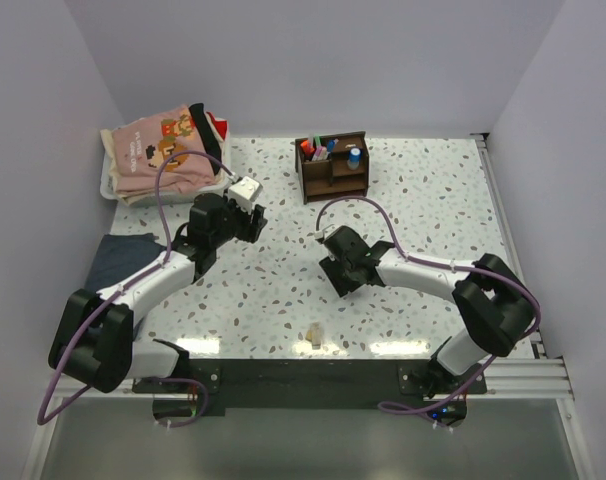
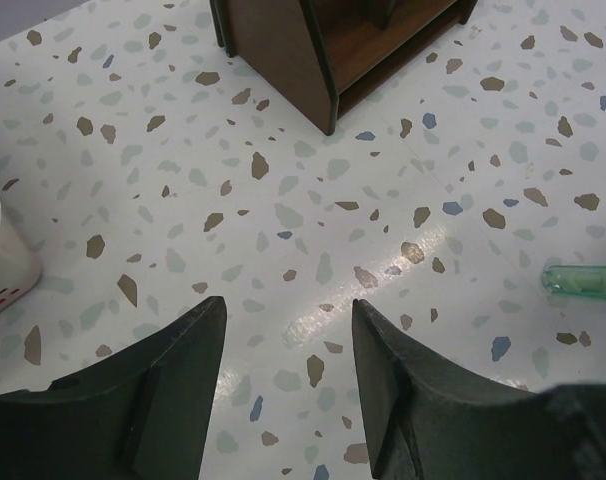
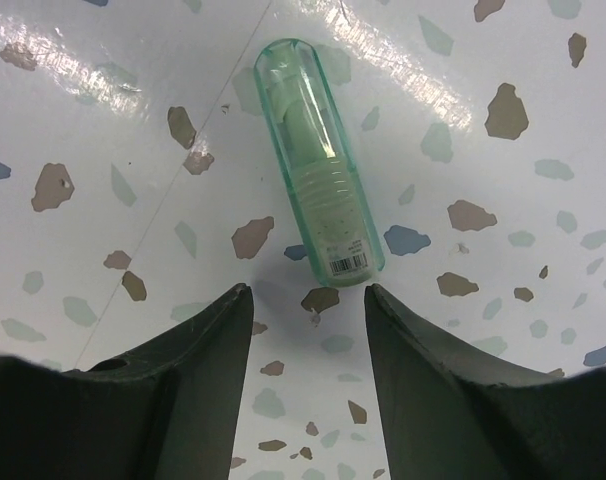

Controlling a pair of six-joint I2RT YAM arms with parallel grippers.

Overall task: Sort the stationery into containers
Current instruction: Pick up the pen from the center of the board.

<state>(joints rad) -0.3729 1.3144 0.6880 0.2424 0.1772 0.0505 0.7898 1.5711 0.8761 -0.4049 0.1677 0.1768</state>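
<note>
The mint green marker (image 3: 318, 165) lies flat on the speckled table, just ahead of my right gripper (image 3: 308, 290). That gripper is open and empty, its fingertips either side of the marker's labelled end without touching it. In the top view the right gripper (image 1: 335, 270) hides the marker. The marker's tip also shows at the right edge of the left wrist view (image 2: 583, 282). My left gripper (image 2: 288, 302) is open and empty over bare table, left of centre (image 1: 253, 222). The dark brown wooden organizer (image 1: 333, 165) stands at the back with several pens (image 1: 321, 148) and a blue-capped one (image 1: 354, 155) in it; its corner shows in the left wrist view (image 2: 313, 50).
A white tray (image 1: 111, 180) of folded clothes sits at the back left. A dark blue cloth (image 1: 123, 255) lies by the left arm. A small beige object (image 1: 311, 335) lies near the table's front edge. White walls enclose the table.
</note>
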